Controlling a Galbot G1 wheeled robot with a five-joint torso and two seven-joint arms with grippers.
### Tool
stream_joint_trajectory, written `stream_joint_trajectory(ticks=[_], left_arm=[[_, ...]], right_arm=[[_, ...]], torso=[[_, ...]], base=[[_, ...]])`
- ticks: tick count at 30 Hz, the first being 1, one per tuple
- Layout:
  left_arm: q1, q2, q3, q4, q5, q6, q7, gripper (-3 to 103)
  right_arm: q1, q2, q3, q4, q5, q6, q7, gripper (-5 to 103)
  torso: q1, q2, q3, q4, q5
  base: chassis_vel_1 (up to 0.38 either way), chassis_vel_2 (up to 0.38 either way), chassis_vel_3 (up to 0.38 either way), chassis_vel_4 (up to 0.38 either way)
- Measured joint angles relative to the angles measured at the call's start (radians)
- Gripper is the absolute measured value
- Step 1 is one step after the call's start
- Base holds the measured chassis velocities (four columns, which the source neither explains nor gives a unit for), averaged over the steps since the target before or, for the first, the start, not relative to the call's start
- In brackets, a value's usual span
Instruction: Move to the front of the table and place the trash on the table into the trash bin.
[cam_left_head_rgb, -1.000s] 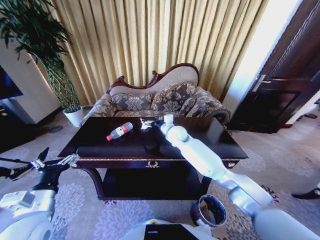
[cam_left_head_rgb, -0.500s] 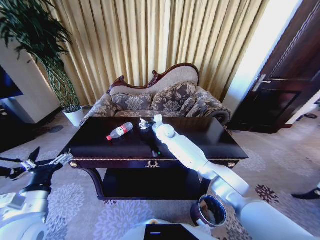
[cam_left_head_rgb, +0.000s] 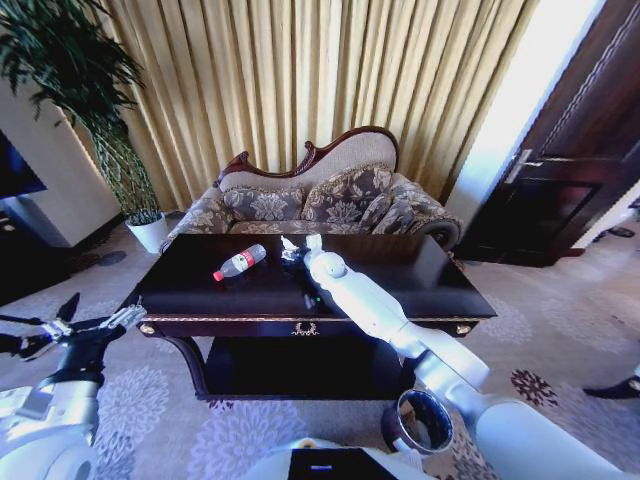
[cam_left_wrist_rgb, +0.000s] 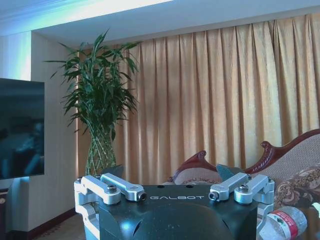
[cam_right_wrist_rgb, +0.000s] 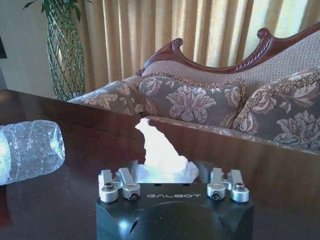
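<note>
The dark glossy table (cam_left_head_rgb: 420, 275) stands right before me. On it lie a clear bottle (cam_left_head_rgb: 239, 262) with a red cap and a crumpled white tissue (cam_left_head_rgb: 290, 247). My right arm reaches across the table, and its gripper (cam_left_head_rgb: 300, 254) is at the tissue. In the right wrist view the tissue (cam_right_wrist_rgb: 161, 156) stands upright between the open fingers of the right gripper (cam_right_wrist_rgb: 167, 171), with the bottle (cam_right_wrist_rgb: 30, 150) off to one side. My left gripper (cam_left_head_rgb: 95, 322) hangs open off the table's left corner, holding nothing. The round dark trash bin (cam_left_head_rgb: 422, 420) sits on the carpet below the table's right front.
An ornate sofa (cam_left_head_rgb: 320, 195) stands behind the table before gold curtains. A tall plant in a white pot (cam_left_head_rgb: 150, 232) is at the far left. A dark door (cam_left_head_rgb: 570, 170) is at the right. Patterned carpet surrounds the table.
My right arm has shifted a little left and down over the table, bringing its gripper to the tissue. The left arm moved a little left, then held still.
</note>
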Motion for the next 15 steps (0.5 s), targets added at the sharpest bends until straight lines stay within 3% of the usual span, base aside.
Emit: stream_joint_trajectory(ticks=[1, 5, 7, 11, 15], left_arm=[[0.0, 0.0, 0.0, 0.0, 0.0, 0.0, 0.0, 100], [-0.002, -0.003, 0.013, 0.0, 0.005, 0.0, 0.001, 100], [-0.002, -0.003, 0.014, 0.0, 0.006, 0.0, 0.001, 100], [-0.003, -0.002, 0.014, 0.0, 0.006, 0.0, 0.002, 100], [0.001, -0.002, 0.005, 0.0, 0.006, -0.004, 0.003, 100]], right_arm=[[0.0, 0.0, 0.0, 0.0, 0.0, 0.0, 0.0, 69], [0.012, -0.02, -0.011, 0.011, 0.004, 0.002, 0.001, 47], [0.013, -0.022, -0.012, 0.013, 0.005, 0.002, 0.002, 47], [0.015, -0.028, -0.014, 0.021, 0.008, 0.003, 0.002, 25], [0.015, -0.027, -0.015, 0.021, 0.009, 0.005, 0.002, 14]], torso=[[0.0, 0.0, 0.0, 0.0, 0.0], [0.0, 0.0, 0.0, 0.0, 0.0], [0.0, 0.0, 0.0, 0.0, 0.0], [0.0, 0.0, 0.0, 0.0, 0.0], [0.0, 0.0, 0.0, 0.0, 0.0]], base=[[0.0, 0.0, 0.0, 0.0], [0.0, 0.0, 0.0, 0.0], [0.0, 0.0, 0.0, 0.0], [0.0, 0.0, 0.0, 0.0], [0.0, 0.0, 0.0, 0.0]])
